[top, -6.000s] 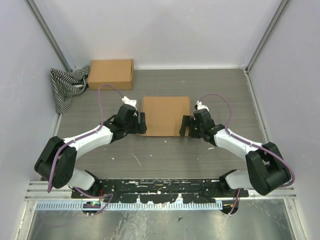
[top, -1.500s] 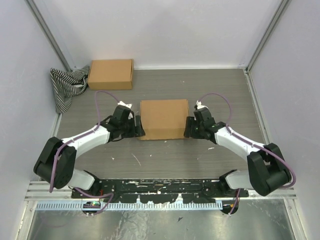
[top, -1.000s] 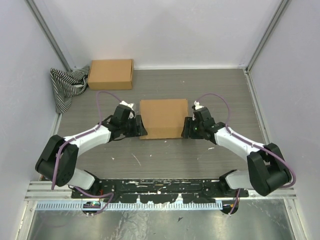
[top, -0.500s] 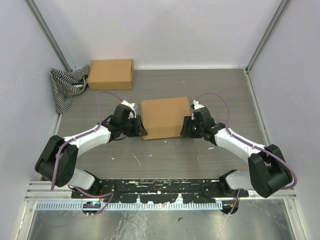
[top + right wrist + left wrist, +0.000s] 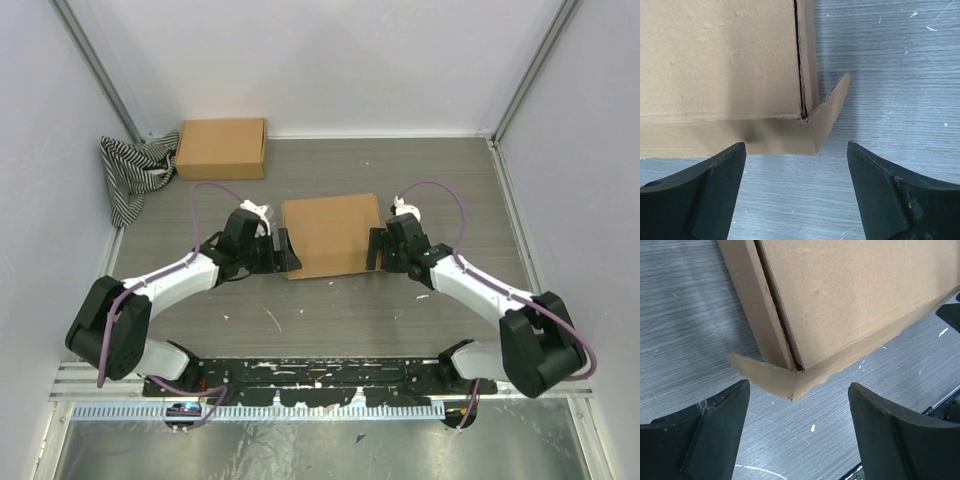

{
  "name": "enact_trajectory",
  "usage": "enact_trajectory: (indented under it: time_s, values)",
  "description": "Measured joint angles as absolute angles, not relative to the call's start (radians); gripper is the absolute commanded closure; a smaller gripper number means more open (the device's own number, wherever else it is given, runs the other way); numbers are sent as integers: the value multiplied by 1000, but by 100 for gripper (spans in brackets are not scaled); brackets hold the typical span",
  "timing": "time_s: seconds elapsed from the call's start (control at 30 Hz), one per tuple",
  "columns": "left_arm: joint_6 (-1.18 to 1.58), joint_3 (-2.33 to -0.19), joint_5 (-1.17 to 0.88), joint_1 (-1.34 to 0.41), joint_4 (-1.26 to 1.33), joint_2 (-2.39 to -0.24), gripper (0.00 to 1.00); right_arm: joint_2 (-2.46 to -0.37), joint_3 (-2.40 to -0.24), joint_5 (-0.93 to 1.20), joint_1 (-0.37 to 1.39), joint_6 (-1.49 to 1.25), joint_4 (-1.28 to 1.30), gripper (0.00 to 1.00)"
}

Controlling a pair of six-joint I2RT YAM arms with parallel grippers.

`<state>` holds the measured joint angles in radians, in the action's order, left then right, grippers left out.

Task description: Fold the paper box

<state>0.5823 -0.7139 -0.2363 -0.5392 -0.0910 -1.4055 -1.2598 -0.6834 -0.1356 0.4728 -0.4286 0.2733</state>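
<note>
The paper box [image 5: 330, 235], plain brown cardboard, lies closed in the middle of the table with its lid down. My left gripper [image 5: 283, 250] stands open at its near-left corner and holds nothing. My right gripper [image 5: 376, 248] stands open at its near-right corner, also holding nothing. In the left wrist view the paper box [image 5: 850, 295] fills the top, and a small corner flap [image 5: 762, 374] juts out just ahead of the left gripper [image 5: 799, 405]. In the right wrist view the paper box [image 5: 720, 60] shows a similar flap [image 5: 832, 107] sticking out ahead of the right gripper [image 5: 796, 160].
A second, fully formed brown box [image 5: 222, 148] sits at the back left. A black-and-white striped cloth [image 5: 135, 170] lies bunched beside it against the left wall. Walls close in the table on the left, back and right.
Both grippers are wide open and still at the box's near corners. The box has barely moved.
</note>
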Motion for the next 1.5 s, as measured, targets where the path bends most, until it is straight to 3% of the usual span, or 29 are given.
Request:
enact_trajectory:
  time_s: [0.27,0.43,0.6,0.83,1.07,1.2,1.33,1.5]
  values:
    - [607,-712,-254,-544,-30,-1473,14,-1383,-683,-75,472,-419,189,20]
    - [615,-712,-261,-554,3,-1504,19,-1369,-658,-31,472,-405,133,22]
    - [619,-712,-259,-555,19,-1509,18,-1347,-652,-25,472,-402,127,16]
    - [600,-743,-232,-537,-23,-1508,18,-1280,-619,17,455,-444,67,18]
    - [555,-847,-237,-434,-95,-1481,15,-1179,-612,158,449,-501,11,17]
    - [563,-870,-282,-353,-80,-1481,13,-1126,-673,109,449,-486,82,10]
    - [591,-861,-344,-345,-28,-1519,13,-1195,-767,25,404,-445,121,8]
    - [641,-807,-422,-349,60,-1573,13,-1383,-778,68,297,-421,78,9]
